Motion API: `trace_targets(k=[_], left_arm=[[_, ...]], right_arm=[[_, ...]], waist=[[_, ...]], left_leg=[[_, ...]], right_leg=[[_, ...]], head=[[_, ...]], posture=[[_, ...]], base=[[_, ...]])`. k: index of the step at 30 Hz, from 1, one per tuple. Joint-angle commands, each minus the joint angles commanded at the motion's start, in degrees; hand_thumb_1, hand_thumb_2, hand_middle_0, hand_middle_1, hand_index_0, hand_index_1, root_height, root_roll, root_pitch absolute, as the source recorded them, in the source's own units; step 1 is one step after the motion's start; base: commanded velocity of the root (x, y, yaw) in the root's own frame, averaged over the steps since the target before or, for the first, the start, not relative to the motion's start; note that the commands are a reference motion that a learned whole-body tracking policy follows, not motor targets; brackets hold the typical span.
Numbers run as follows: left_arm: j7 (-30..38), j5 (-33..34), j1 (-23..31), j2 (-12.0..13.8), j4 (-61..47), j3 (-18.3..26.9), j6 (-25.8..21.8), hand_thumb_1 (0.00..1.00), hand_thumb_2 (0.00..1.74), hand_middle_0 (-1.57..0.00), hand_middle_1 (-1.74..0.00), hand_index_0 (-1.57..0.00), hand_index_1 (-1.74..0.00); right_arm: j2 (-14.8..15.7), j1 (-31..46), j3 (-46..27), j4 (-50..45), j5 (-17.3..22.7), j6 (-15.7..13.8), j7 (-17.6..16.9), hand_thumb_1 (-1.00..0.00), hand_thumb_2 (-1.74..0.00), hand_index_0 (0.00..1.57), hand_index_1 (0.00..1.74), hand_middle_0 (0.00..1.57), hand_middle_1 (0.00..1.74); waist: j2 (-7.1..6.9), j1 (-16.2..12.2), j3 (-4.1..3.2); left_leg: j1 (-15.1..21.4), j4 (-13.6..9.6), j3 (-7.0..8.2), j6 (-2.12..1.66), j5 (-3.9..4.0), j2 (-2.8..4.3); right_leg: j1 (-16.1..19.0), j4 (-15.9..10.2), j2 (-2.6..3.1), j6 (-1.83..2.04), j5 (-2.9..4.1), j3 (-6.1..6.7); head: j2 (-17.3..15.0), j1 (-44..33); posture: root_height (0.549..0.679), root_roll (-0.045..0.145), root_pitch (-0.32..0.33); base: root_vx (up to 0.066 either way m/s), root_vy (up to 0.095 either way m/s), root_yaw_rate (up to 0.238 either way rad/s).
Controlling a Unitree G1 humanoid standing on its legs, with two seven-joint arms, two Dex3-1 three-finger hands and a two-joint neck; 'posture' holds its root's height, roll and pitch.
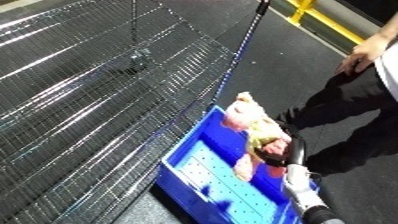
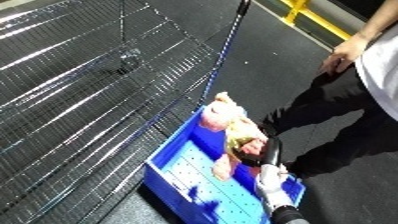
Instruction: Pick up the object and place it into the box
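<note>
Fingers of the right hand (image 1: 282, 156) curl round a pink plush toy (image 1: 251, 124) over the blue bin (image 1: 200, 172).

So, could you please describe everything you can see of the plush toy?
The plush toy looks soft and fuzzy, mostly pink and cream with a yellowish middle and a reddish patch low down. It hangs lengthwise over the blue bin, near its right wall, one end above the far rim. The right hand is curled round its lower part. Its exact shape is unclear.

- The pink and cream soft plush toy (image 1: 250, 131) hides only part of the black right hand (image 1: 277, 159); its fingers cannot be made out.
- The blue perforated plastic bin (image 1: 202, 175) is cut off at the lower edge.
</note>
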Motion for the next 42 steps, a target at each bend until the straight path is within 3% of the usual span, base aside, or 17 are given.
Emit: trace_targets(k=[11, 17, 22, 28, 32, 42], left_arm=[[0.0, 0.5, 1.2, -0.1, -1.8, 1.4, 0.0, 1.0, 1.74, -1.57, -1.74, -1.57, -1.74], [0.1, 0.6, 1.6, -0.8, -2.3, 1.3, 0.1, 1.0, 1.74, -1.57, -1.74, -1.57, -1.74], [-0.3, 0.7, 2.5, -1.5, -2.4, 2.6, 0.5, 1.0, 1.74, -1.57, -1.74, -1.57, -1.74], [-0.3, 0.6, 3.1, -2.3, -1.7, 3.3, 1.0, 1.0, 1.74, -1.57, -1.74, -1.57, -1.74], [-0.4, 0.2, 3.9, -2.8, -1.6, 3.3, 1.3, 1.0, 1.74, -1.57, -1.74, -1.57, -1.74], [-0.7, 0.1, 4.3, -3.1, -2.6, 3.4, 2.0, 1.0, 1.74, -1.57, -1.74, -1.57, -1.74]], right_arm=[[0.3, 0.3, 0.9, 0.5, 0.3, -0.2, 0.6, 0.0, 0.0, 0.0, 0.0, 0.0, 0.0], [0.0, -0.1, 3.2, -2.3, -2.4, 0.6, 0.2, 0.0, 0.0, 0.0, 0.0, 0.0, 0.0], [0.7, 0.3, 5.8, -10.3, -4.4, 1.0, 2.9, 0.0, 0.0, 0.0, 0.0, 0.0, 0.0], [-0.1, -0.4, 7.9, -19.4, -9.2, 2.6, 3.4, 0.0, 0.0, 0.0, 0.0, 0.0, 0.0], [-0.7, -1.2, 9.2, -22.9, -10.5, 3.0, 4.1, 0.0, 0.0, 0.0, 0.0, 0.0, 0.0], [-2.3, -4.8, 13.9, -27.5, -11.6, 3.8, 7.1, 0.0, 0.0, 0.0, 0.0, 0.0, 0.0]], waist=[[-0.06, 0.8, -0.65], [0.07, 1.4, -0.78], [-0.05, 2.0, -0.69], [0.31, 3.6, -0.69], [0.39, 4.9, -0.54], [0.2, 8.0, -0.23]], left_leg=[[0.8, -1.8, 0.47, -0.14, 0.66, -0.01], [1.3, -2.4, 0.7, -0.2, 0.79, -0.1], [1.7, -2.9, 0.81, -0.14, 0.86, -0.39], [1.9, -3.3, 0.5, -0.06, 0.86, -0.81], [1.6, -3.0, 0.06, 0.01, 0.88, -1.04], [1.1, -2.9, -0.95, 0.07, 0.94, -1.57]], right_leg=[[0.7, -1.5, 0.23, 0.07, -0.09, -0.06], [1.1, -1.8, 0.33, 0.1, -0.43, -0.16], [1.5, -2.1, 0.29, 0.22, -0.75, -0.34], [2.0, -2.0, 0.25, 0.49, -1.12, -0.84], [2.1, -1.6, 0.21, 0.54, -1.35, -1.27], [2.0, -0.5, 0.06, 0.67, -2.09, -2.17]], head=[[-0.8, -1.6], [-0.3, -4.7], [0.6, -10.4], [2.7, -13.0], [2.9, -14.9], [2.5, -28.2]], posture=[[0.622, 0.06, -0.229], [0.624, 0.059, -0.227], [0.625, 0.059, -0.224], [0.626, 0.051, -0.221], [0.625, 0.047, -0.222], [0.623, 0.039, -0.223]], base=[[0.005, 0.001, -0.013], [0.01, 0.006, -0.002], [0.009, 0.01, 0.022], [0.001, 0.013, 0.078], [-0.007, 0.011, 0.115], [-0.004, 0.004, 0.1]])
